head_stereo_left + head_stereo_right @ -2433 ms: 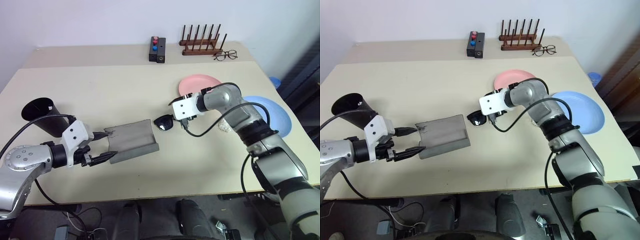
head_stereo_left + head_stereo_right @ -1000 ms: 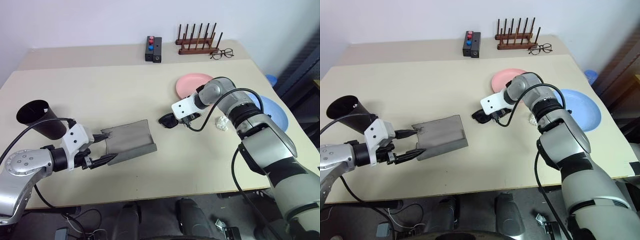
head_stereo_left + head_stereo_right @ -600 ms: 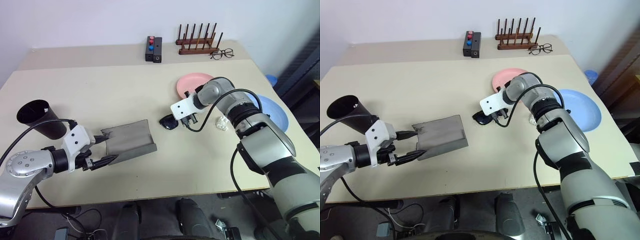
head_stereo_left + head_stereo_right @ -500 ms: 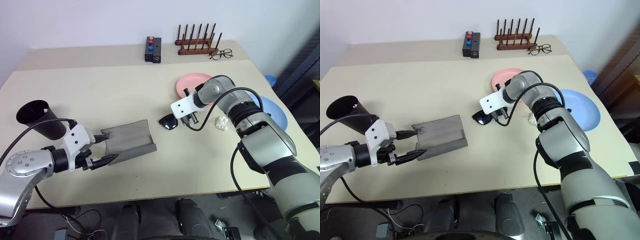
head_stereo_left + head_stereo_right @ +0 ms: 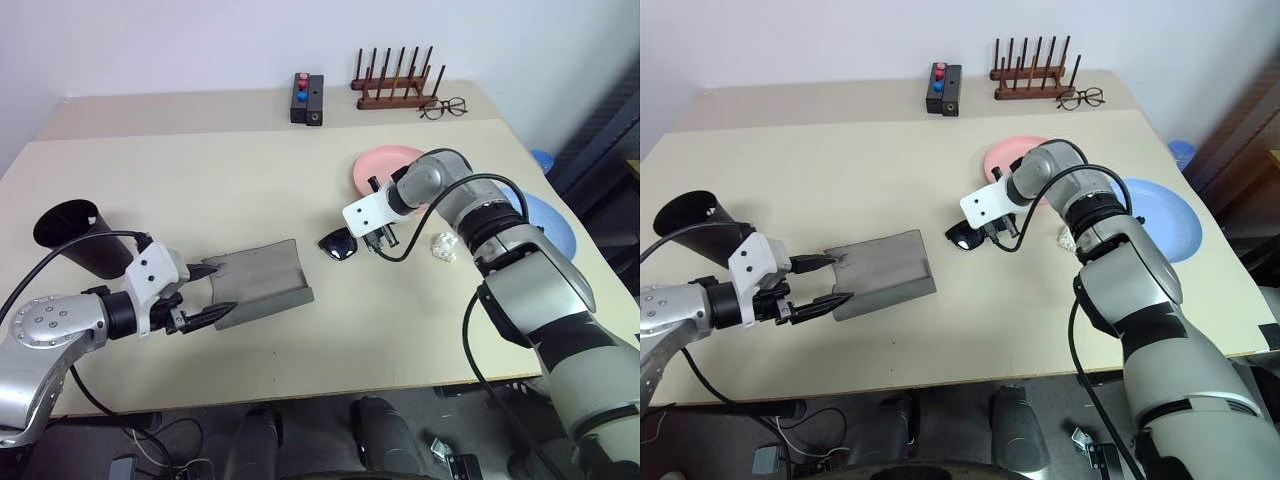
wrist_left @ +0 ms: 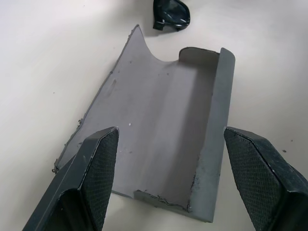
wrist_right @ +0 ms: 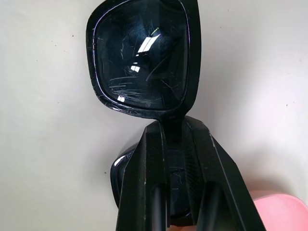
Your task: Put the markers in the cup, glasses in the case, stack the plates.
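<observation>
The black sunglasses lie on the table's middle, and my right gripper is shut on their frame beside one dark lens. The grey case lies open like a trough to the left of them. My left gripper stands open at the case's near end, one finger at each side of it. The black cup stands at the far left. A pink plate and a blue plate lie apart on the right. The markers are out of view.
At the back of the table are a black box with red and blue buttons, a wooden peg rack and thin-framed spectacles. A small white crumpled thing lies just left of the right arm, across it from the blue plate.
The right gripper has shut on the sunglasses, which have turned a little under it. The left gripper and the case have stayed where they were.
</observation>
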Controlling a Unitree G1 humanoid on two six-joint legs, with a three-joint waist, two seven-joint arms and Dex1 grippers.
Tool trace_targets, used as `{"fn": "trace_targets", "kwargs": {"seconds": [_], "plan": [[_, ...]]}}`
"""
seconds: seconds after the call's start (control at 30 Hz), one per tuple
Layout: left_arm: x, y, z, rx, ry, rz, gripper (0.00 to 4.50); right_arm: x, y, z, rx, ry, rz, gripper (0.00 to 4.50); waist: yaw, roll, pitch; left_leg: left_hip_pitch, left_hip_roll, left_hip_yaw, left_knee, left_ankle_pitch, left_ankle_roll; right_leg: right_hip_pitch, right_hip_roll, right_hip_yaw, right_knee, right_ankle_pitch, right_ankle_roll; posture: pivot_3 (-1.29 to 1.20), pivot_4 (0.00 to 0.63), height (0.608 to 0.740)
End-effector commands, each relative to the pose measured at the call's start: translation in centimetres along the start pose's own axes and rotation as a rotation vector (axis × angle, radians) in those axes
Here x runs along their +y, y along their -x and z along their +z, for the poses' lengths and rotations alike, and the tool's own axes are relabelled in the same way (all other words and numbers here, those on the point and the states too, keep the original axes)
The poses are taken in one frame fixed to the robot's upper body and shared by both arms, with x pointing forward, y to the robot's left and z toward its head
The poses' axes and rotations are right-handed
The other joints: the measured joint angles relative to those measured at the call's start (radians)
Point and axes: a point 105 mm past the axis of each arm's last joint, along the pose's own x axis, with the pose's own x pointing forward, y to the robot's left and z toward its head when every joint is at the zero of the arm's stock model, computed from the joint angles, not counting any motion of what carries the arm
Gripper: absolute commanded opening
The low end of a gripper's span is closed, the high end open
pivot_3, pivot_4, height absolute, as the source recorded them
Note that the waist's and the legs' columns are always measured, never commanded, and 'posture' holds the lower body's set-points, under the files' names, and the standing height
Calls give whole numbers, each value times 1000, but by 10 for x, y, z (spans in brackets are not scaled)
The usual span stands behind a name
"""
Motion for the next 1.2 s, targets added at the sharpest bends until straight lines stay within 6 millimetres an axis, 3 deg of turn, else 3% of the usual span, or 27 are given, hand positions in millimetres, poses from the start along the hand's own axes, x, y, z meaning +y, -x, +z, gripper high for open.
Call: {"fn": "trace_targets", "kwargs": {"seconds": [0.03, 0.33, 0.57, 0.8, 0.97, 1.2], "plan": [[10, 6, 3, -20, -25, 45, 3570, -14, 22, 11, -71, 4, -62, 29, 1, 0, 0, 0, 0, 0, 0, 0, 0, -1, 0, 0, 0, 0, 0, 0, 150, 740], [24, 24, -2, -50, -34, 182, 3570, -15, 47, 30, -97, -23, -130, 29, 2, 1, 1, -2, 0, 0, -1, 0, 0, -3, 0, 0, 0, 0, 1, 0, 150, 740], [18, 41, -18, -8, 13, 202, 3570, -1, 55, 96, -276, -112, -174, 29, 3, 1, 1, -2, 0, 0, -1, 0, 0, -4, 0, 0, 1, 0, 0, 0, 150, 740], [33, 60, -32, 51, 21, 263, 3570, 20, 39, 146, -370, -166, -141, 29, 5, 0, 1, -2, 0, 0, 1, 0, 0, -4, 0, 0, 0, -2, -4, 0, 150, 740], [35, 65, -37, 76, 23, 265, 3570, 6, 22, 166, -414, -279, -198, 29, 3, 0, 1, -3, 0, 0, 0, 0, 0, -4, 0, 0, 0, -2, -4, 0, 150, 740], [35, 63, -36, 82, 21, 254, 3570, -11, 11, 174, -403, -318, -247, 29, 3, 0, 1, -3, 0, 0, 0, 0, 0, -5, 0, 0, 0, -3, -5, 0, 150, 740]]}}
